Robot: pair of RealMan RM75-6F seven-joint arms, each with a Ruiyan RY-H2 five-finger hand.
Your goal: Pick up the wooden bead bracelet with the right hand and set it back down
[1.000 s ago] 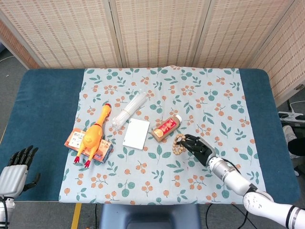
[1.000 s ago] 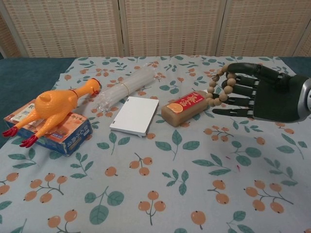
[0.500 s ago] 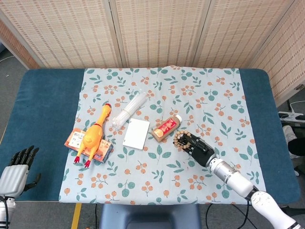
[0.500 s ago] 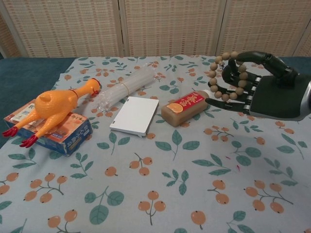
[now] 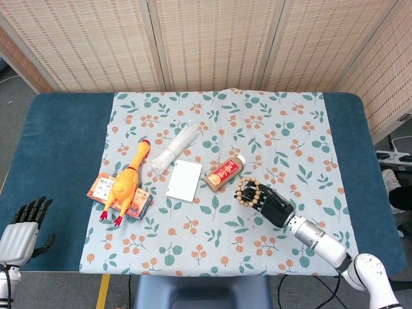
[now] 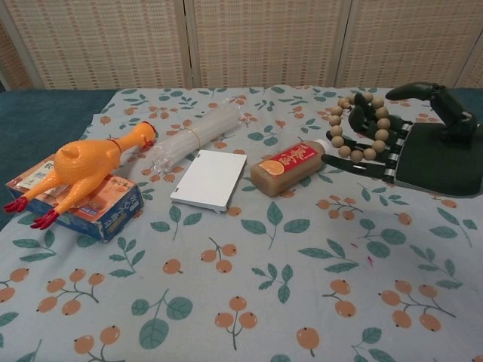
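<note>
Since the earlier frames the wooden bead bracelet (image 6: 362, 127) has been carried upward and slightly toward 3 o'clock in the chest view, hung as a loop over the dark fingers (image 6: 377, 139) of the right hand (image 6: 423, 151). It is held off the tablecloth (image 5: 283, 129), just beside the capped end of the brown bottle (image 6: 287, 167) but apart from it. The hand is half open; exactly which fingers pass through the loop cannot be made out, since the beads cover them. In the chest view the hand is cut off by the frame edge at 3 o'clock, and the thumb, palm and fingers are seen. In the head view the bracelet (image 5: 248, 190) is seen as a ring at the tip of the right hand (image 5: 270, 203), with the forearm running off toward 5 o'clock.

The left hand (image 5: 22, 225) is seen only in the head view, at 8 o'clock over the blue table (image 5: 58, 148), partly cropped by the frame edge; its fingers are spread apart and nothing is held.

At 9 o'clock from the bottle a white card (image 6: 210, 179) is laid flat, with a bundle of clear straws (image 6: 192, 138) beyond it. A rubber chicken (image 6: 83, 170) is rested on a printed box (image 6: 113, 207), whose lettering is too small to be read.
</note>
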